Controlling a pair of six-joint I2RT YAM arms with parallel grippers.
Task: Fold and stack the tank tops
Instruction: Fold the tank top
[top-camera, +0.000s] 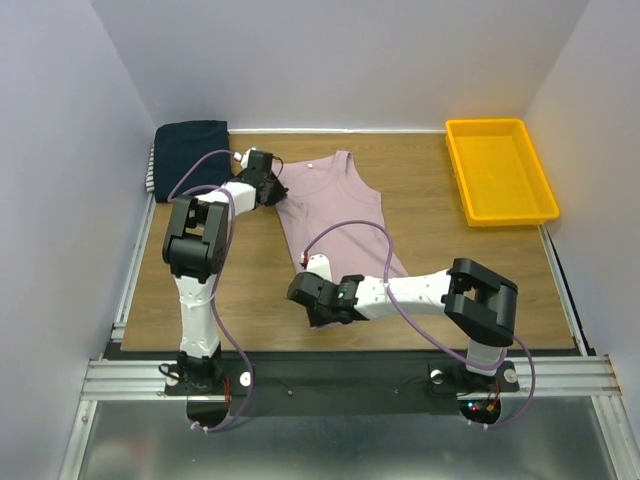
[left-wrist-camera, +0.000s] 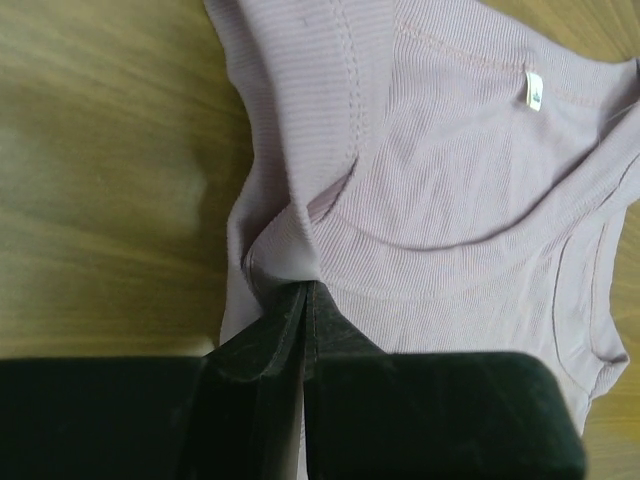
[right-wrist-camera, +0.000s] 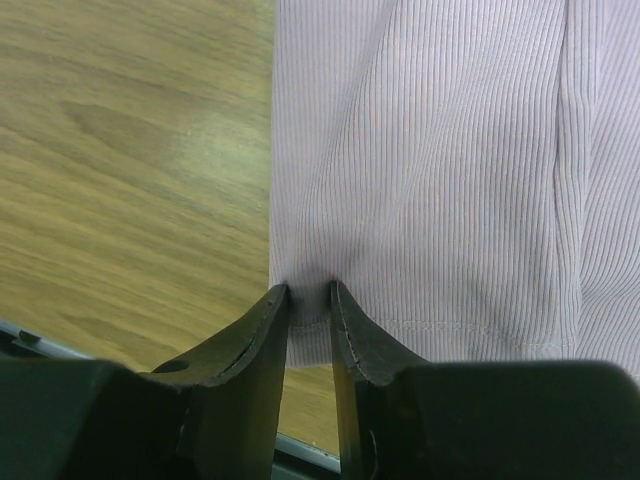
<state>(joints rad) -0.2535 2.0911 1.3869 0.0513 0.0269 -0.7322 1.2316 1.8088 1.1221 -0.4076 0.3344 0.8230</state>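
A pale dusty-pink tank top (top-camera: 335, 205) lies spread flat on the wooden table, neckline toward the far side. My left gripper (top-camera: 275, 190) is at its far-left shoulder strap. In the left wrist view that gripper (left-wrist-camera: 305, 287) is shut, pinching a raised fold of the pink tank top (left-wrist-camera: 450, 180) at its tips. My right gripper (top-camera: 316, 312) is at the near-left hem corner. In the right wrist view it (right-wrist-camera: 310, 290) stands narrowly open astride the hem of the pink cloth (right-wrist-camera: 430, 150). A folded stack, navy tank top (top-camera: 190, 155) uppermost with a striped edge (top-camera: 152, 170), sits at the far left.
A yellow plastic tray (top-camera: 463, 180) stands at the far right of the table. White walls close in the left, right and back. The metal rail (top-camera: 350, 375) with the arm bases runs along the near edge, just in front of the hem.
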